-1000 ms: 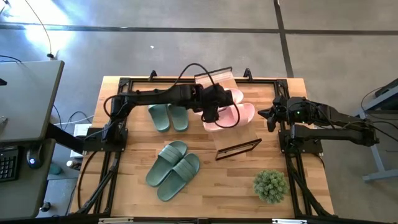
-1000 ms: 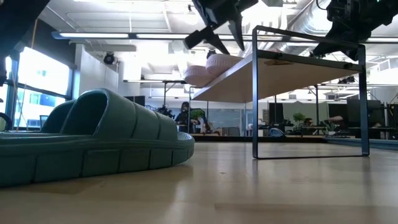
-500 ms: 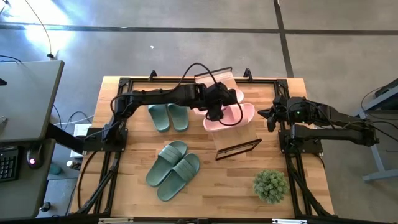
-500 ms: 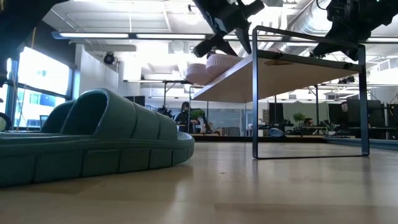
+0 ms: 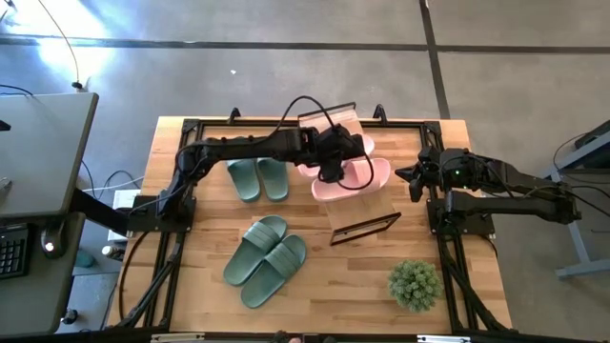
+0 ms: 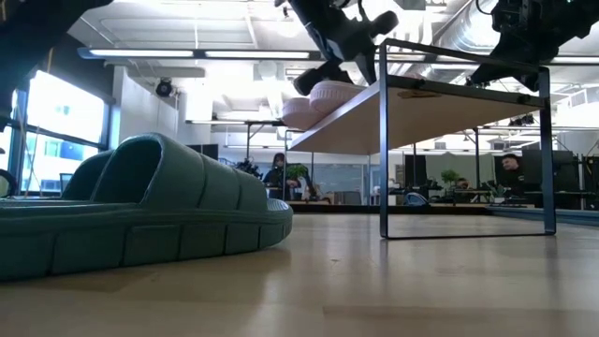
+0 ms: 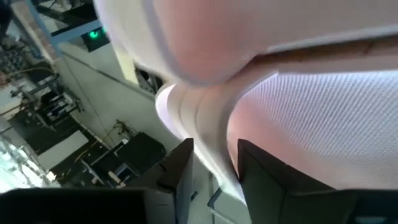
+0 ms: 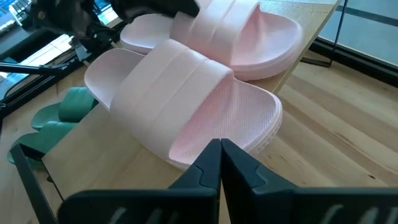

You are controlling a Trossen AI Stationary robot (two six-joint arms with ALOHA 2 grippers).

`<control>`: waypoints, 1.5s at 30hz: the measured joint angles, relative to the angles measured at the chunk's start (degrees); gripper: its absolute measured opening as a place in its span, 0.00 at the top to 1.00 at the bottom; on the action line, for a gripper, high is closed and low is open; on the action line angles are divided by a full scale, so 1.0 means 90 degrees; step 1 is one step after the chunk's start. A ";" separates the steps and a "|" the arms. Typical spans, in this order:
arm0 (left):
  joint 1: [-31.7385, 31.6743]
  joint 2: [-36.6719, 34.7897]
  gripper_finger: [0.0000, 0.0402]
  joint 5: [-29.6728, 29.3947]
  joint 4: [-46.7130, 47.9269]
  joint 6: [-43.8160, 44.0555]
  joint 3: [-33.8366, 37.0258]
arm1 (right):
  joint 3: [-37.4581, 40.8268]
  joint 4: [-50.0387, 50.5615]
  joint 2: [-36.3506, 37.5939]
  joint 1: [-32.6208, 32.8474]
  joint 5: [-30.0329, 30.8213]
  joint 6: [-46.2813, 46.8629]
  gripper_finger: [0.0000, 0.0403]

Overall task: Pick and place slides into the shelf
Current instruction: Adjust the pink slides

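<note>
Two pale pink slides (image 5: pixel 355 171) lie sole down, side by side, on the shelf's (image 5: pixel 360 210) wooden top; the right wrist view shows them too (image 8: pixel 186 99). My left gripper (image 5: pixel 331 165) reaches over the shelf from the left and is closing on the far pink slide (image 8: pixel 249 31). My right gripper (image 5: pixel 412 179) hangs shut just right of the shelf, touching nothing. One sage-green pair (image 5: pixel 259 179) lies on the table left of the shelf. Another green pair (image 5: pixel 265 259) lies nearer the table's near edge. My left gripper is closing on the far pink slide between its two fingers (image 7: pixel 180 171), on a raised pink edge (image 7: pixel 211 134) beside the dotted footbed. It comes from above and from the table's left. The slide rests on the shelf top, against the other pink slide.
A small green potted plant (image 5: pixel 415 284) stands near the table's near right corner. The shelf's black frame legs (image 6: pixel 384 140) stand on the table. A green slide (image 6: pixel 140 215) fills the low view's left. Bare wood lies in front of the shelf.
My left gripper has shifted a little toward the table's far edge over the pink slides, and it has turned and tipped in the low view. The right arm has kept still.
</note>
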State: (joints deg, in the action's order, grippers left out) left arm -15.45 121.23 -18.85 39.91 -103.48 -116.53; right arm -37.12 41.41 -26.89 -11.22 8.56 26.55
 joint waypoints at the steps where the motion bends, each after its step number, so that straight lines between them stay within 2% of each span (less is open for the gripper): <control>1: -0.0006 0.0000 0.75 0.0005 -0.0035 -0.0007 0.0000 | 0.0000 0.0002 0.0000 0.0000 0.0000 -0.0005 1.00; 10: -0.0130 -0.0004 0.98 0.0345 -0.0038 -0.0249 -0.0005 | 0.0000 0.0006 0.0000 0.0000 0.0002 -0.0077 1.00; 14: -0.0137 -0.0004 0.96 0.0462 -0.0117 -0.0468 -0.0005 | 0.0000 0.0007 0.0000 0.0000 0.0002 -0.0075 1.00; 17: -0.0125 -0.0005 0.98 0.0536 -0.0240 -0.0649 -0.0005 | 0.0000 0.0007 0.0000 0.0000 0.0005 -0.0075 1.00; 24: -0.0120 -0.0002 0.97 0.0762 -0.0458 -0.0469 -0.0005 | 0.0000 0.0007 0.0000 0.0000 0.0007 -0.0075 1.00; 29: -0.0122 -0.0002 0.99 0.0777 -0.0455 -0.0332 -0.0005 | 0.0000 0.0006 0.0000 0.0000 0.0024 -0.0075 1.00; 45: -0.0120 -0.0002 0.94 0.0712 -0.0447 -0.0301 -0.0005 | 0.0000 0.0007 0.0000 -0.0001 0.0018 -0.0073 1.00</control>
State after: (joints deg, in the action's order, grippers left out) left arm -16.53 121.21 -12.45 35.89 -106.19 -116.57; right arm -37.12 41.47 -26.90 -11.23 8.72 25.89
